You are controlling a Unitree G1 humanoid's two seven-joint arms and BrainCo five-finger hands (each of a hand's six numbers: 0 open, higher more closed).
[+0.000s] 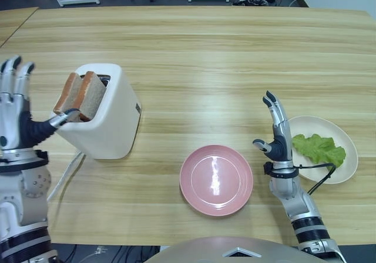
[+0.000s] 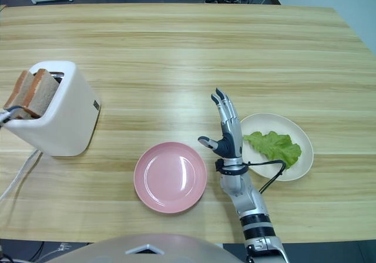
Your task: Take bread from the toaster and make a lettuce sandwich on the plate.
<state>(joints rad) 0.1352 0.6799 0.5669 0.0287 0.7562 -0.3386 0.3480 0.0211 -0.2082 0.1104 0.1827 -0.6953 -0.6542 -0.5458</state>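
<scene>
A white toaster (image 1: 108, 119) stands at the table's left with two slices of bread (image 1: 78, 94) sticking up from its slots. My left hand (image 1: 16, 107) is just left of the toaster, fingers stretched upward and thumb touching the nearer slice, not closed on it. An empty pink plate (image 1: 216, 179) lies near the front middle. My right hand (image 1: 276, 135) is held upright and open between the pink plate and a cream plate (image 1: 348, 151) that holds a lettuce leaf (image 1: 319, 148).
The toaster's white cord (image 1: 63, 178) trails off toward the front left edge. Bare wooden table (image 1: 223, 57) stretches behind the plates. Chair and desk legs stand on the floor beyond the far edge.
</scene>
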